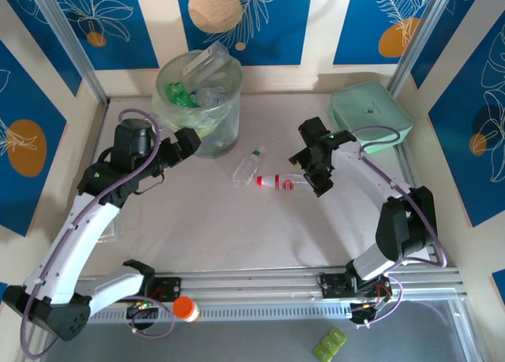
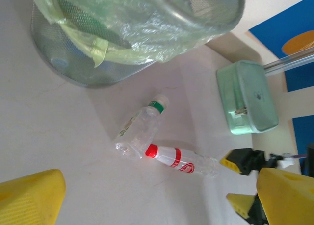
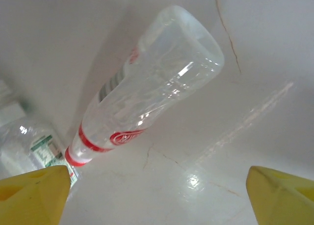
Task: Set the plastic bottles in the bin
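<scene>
Judging from the top external view, picking up another bottle is taken to be the step in hand. The right claw (image 1: 313, 175) is held with its jaws apart over the base end of the red-labelled bottle (image 1: 278, 181), which lies on the surface (image 1: 237, 228). The green-capped bottle (image 1: 248, 165) lies just beside it, between the two claws. The left claw (image 1: 192, 143) is spread wide and empty, just beside the wall of the bin (image 1: 225, 129). The bin is lined with a pale green bag and is heaped to its rim with green and clear bottles. Beyond the right claw the mint-green case (image 1: 371, 113) appears closed, so its contents cannot be told. From the left wrist, both loose bottles are seen ahead of the spread yellow fingers (image 2: 29, 198), with the bin's meshed wall near. From the right wrist, the red-labelled bottle is seen ahead, between the parted fingers and untouched. The next move is judged to call for a descent until the jaws straddle the bottle's body, a closing across its round width, then a lift above the bin's rim.
</scene>
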{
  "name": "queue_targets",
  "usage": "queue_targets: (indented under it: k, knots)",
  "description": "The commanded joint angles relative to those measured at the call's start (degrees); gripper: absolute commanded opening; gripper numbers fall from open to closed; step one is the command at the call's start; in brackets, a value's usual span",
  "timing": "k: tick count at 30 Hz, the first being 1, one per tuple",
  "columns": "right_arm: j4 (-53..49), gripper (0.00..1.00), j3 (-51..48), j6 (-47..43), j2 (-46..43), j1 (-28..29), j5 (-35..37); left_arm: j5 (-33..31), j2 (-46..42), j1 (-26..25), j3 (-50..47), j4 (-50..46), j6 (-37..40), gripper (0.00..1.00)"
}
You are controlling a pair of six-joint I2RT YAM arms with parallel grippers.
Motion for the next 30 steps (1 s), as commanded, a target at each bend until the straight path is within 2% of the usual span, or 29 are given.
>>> queue_targets:
  k: [1,3,8,11,15,19,23,30]
  knots:
    - [0.5,0.96,0.68,8.31,3.41,-1.95,-4.29,-1.09,-1.37,0.38,-1.62,2.25,0.9,0.99]
    - [2.36,1.0,0.59,9.39,5.84,-2.76,-4.95,-1.14,-2.1,0.4,-2.53,3.01,0.99,0.99]
    - [6.61,0.99,1.34,9.87,13.49,-5.05,-8.32,0.21,-2.6,0.37,-4.5,4.22,0.93,0.99]
    - [6.79,1.0,2.12,9.6,15.99,-5.72,-7.51,-0.62,-2.4,0.33,-4.68,3.49,1.2,0.99]
    - [8.18,0.91,0.32,8.83,15.71,-6.78,-6.21,-0.87,-2.51,0.36,-5.15,3.76,1.43,0.99]
    - [8.56,0.67,-1.34,7.13,14.05,-7.4,-4.58,-0.62,-1.89,0.31,-5.21,4.01,1.43,0.99]
    - [9.69,0.54,-3.73,6.36,12.05,-7.87,-5.07,-0.44,-1.01,0.22,-4.74,4.02,1.52,0.99]
    - [9.3,0.53,-7.63,3.06,4.24,-8.77,-5.2,3.58,0.65,-1.01,-3.42,3.49,4.15,0.99]
